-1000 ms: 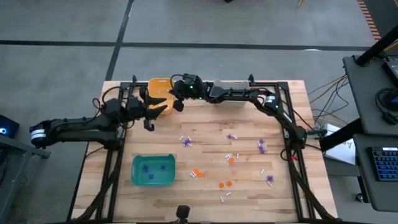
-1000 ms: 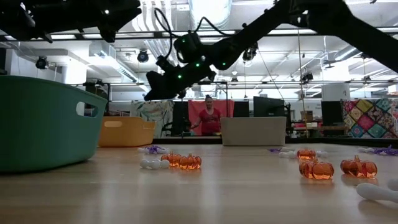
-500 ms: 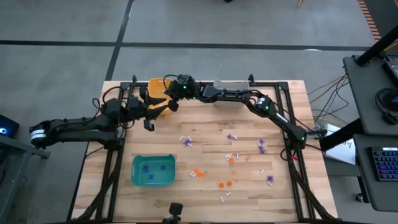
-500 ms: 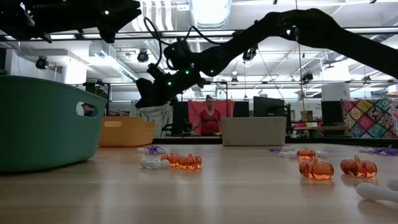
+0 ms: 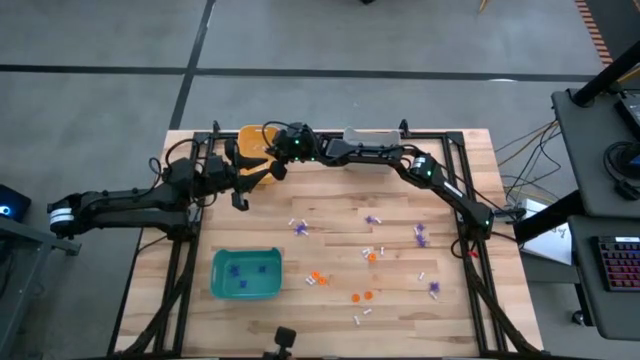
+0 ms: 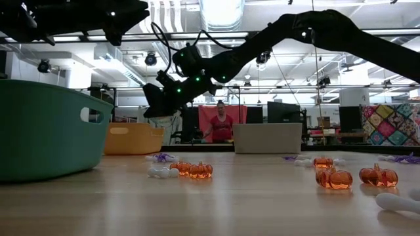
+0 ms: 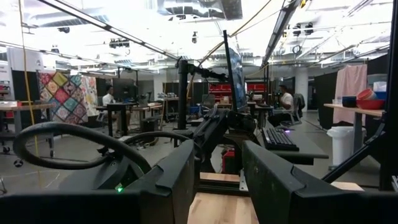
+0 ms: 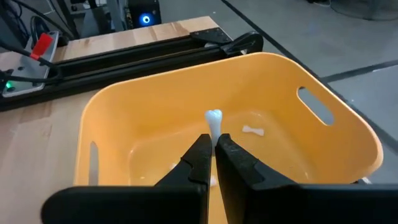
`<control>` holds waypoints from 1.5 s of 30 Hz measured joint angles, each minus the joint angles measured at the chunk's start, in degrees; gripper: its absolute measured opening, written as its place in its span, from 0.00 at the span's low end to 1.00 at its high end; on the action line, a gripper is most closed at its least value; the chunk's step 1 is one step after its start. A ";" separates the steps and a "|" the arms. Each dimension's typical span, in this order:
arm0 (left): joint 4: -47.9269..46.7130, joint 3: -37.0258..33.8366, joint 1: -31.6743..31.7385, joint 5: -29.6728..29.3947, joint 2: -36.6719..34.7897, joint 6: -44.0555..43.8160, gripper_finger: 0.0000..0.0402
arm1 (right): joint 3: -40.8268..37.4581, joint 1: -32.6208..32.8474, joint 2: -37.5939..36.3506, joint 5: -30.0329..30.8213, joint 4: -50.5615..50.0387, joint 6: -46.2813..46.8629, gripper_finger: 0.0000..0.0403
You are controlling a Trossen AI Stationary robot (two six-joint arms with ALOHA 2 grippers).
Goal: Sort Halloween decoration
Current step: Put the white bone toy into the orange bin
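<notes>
Right gripper pinches a small white bone trinket upright between its closed fingertips, hanging over the open orange-yellow bin, presumably to drop it among the white pieces lying inside. Bin walls leave wide clearance all round. Left gripper waits with parted, empty fingers just beside the bin. Remaining trinkets lie scattered mid-table, well apart from the teal bin.

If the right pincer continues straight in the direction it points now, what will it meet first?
Probably the inside floor of the orange-yellow bin. The right pincer, shut on a small white bone, points down into it; another white piece lies there. Depth is uncertain.
</notes>
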 joint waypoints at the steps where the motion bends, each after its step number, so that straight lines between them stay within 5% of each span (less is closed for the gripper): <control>1: 0.00 0.00 0.00 0.00 0.00 0.00 0.29 | -0.01 0.00 0.00 -0.01 -0.04 0.41 0.03; 17: 0.00 0.00 0.00 0.02 0.00 0.00 0.29 | -0.04 0.02 0.00 -2.58 -1.84 1.13 0.05; 35: -0.04 0.00 0.00 0.04 0.00 -0.85 0.29 | -0.11 0.00 -0.27 -2.59 -2.14 1.89 0.31; 45: -2.89 0.00 0.00 0.32 0.10 -3.50 0.29 | -0.12 0.38 -6.31 -2.65 -15.64 0.20 0.27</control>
